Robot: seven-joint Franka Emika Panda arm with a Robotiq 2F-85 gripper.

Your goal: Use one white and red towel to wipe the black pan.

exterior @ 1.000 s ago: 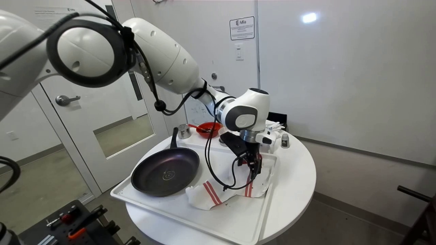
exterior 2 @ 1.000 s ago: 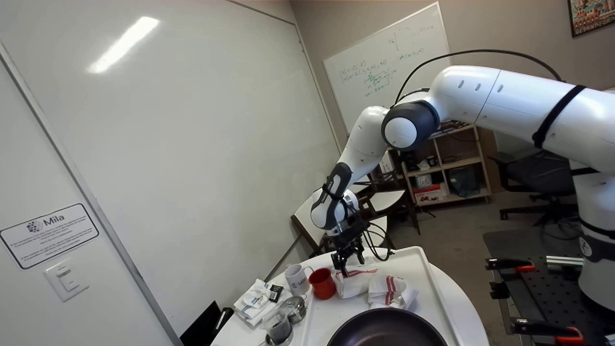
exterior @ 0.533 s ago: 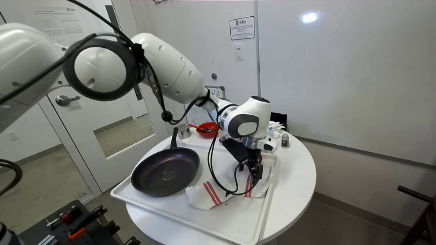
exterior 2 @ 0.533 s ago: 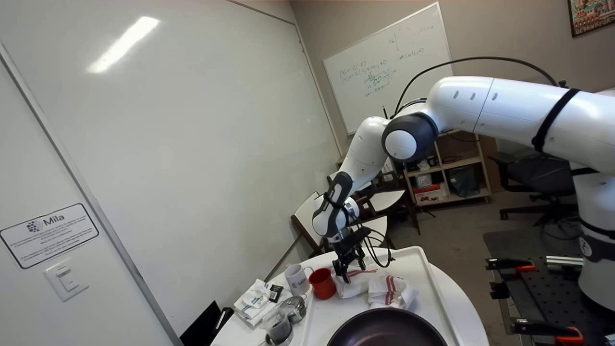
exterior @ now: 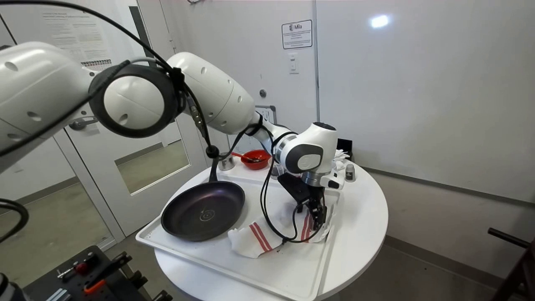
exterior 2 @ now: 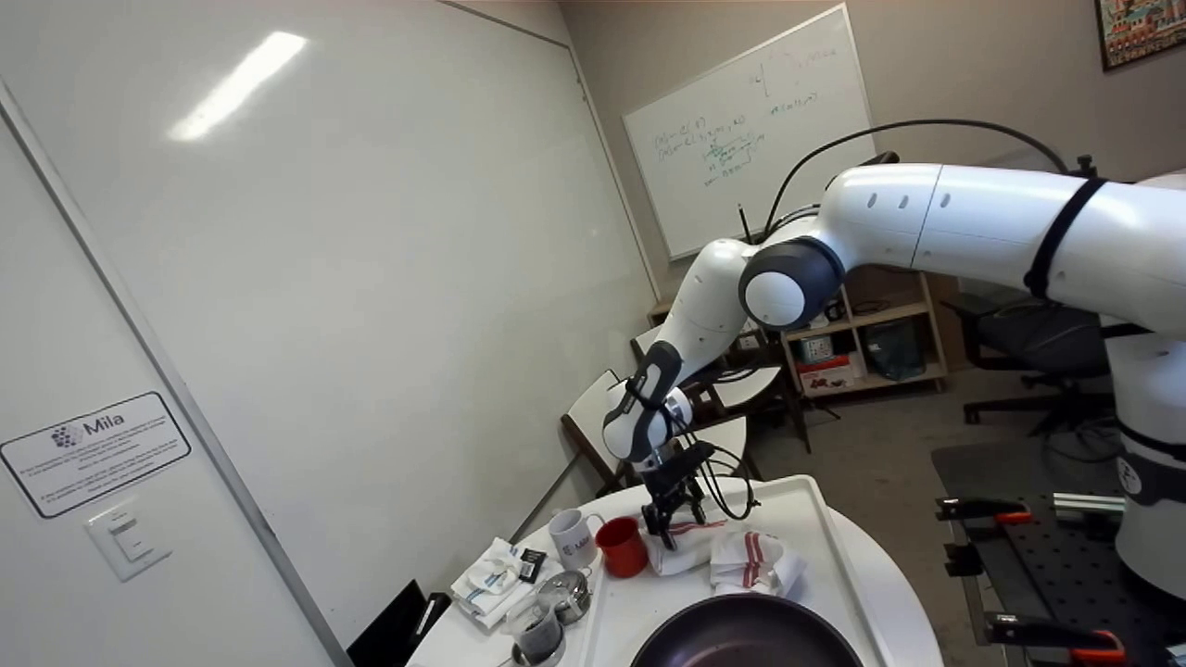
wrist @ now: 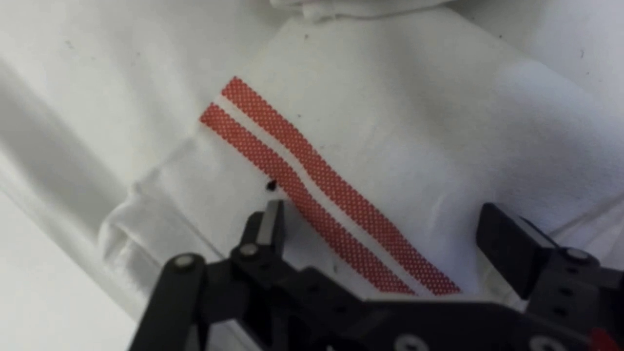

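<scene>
We see a round white table (exterior: 360,225), scribbled whiteboard (exterior 2: 746,132) beyond, on the tray (exterior: 288,267) a black pan (exterior: 202,212), a red-striped towel (exterior: 246,242) near it, a second towel (wrist: 390,165) under the wide-spread, empty gripper (wrist: 382,233)

The arm (exterior: 209,94) is glossy white, its rounded segments crossed by thin seams (exterior 2: 927,215) and dotted with small recesses (exterior: 240,99). At one joint a thick black ring (exterior: 100,119) surrounds a white disc (exterior: 133,102); a dark grey panel (exterior: 292,161) at the wrist frames a smaller one. Black cables (exterior 2: 927,121) trail along the outside — black straps (exterior 2: 1064,236) circle the segments — and a silvery collar (exterior: 312,179) sits above the gripper (wrist: 387,229), which is black and angular, with pale metallic screw heads (wrist: 184,262) and blocky fingers (wrist: 512,248). Near the base, a dark band (exterior 2: 1163,486) carries a pale round emblem (exterior 2: 1129,476).
</scene>
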